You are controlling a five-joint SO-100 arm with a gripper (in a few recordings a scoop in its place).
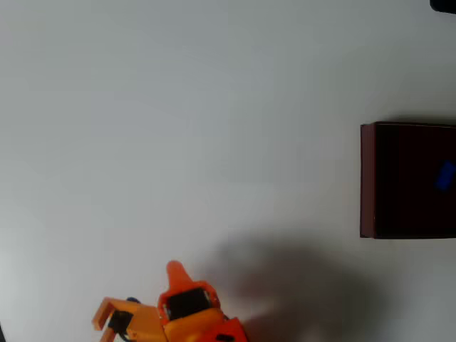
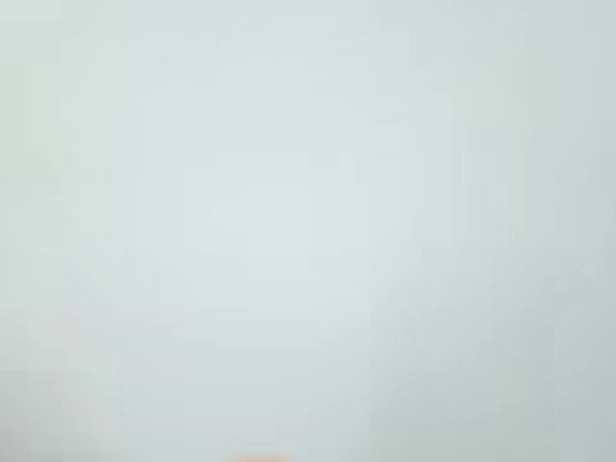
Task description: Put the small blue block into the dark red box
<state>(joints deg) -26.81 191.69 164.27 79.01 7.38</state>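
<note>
The dark red box (image 1: 367, 178) lies at the right edge of the overhead view, partly cut off by the frame. Inside it, on the dark floor near the right side, rests the small blue block (image 1: 445, 174). My orange gripper (image 1: 174, 271) sits far away at the bottom of the overhead view, left of centre, with one pointed orange tip showing and nothing seen in it. From above I cannot make out how its jaws stand. The wrist view holds blurred pale table and a faint orange sliver at the bottom edge.
The white table (image 1: 178, 128) spreads wide between arm and box. The folded orange arm (image 1: 178, 317) throws a soft shadow to its right. A dark object (image 1: 445, 4) pokes in at the top right corner.
</note>
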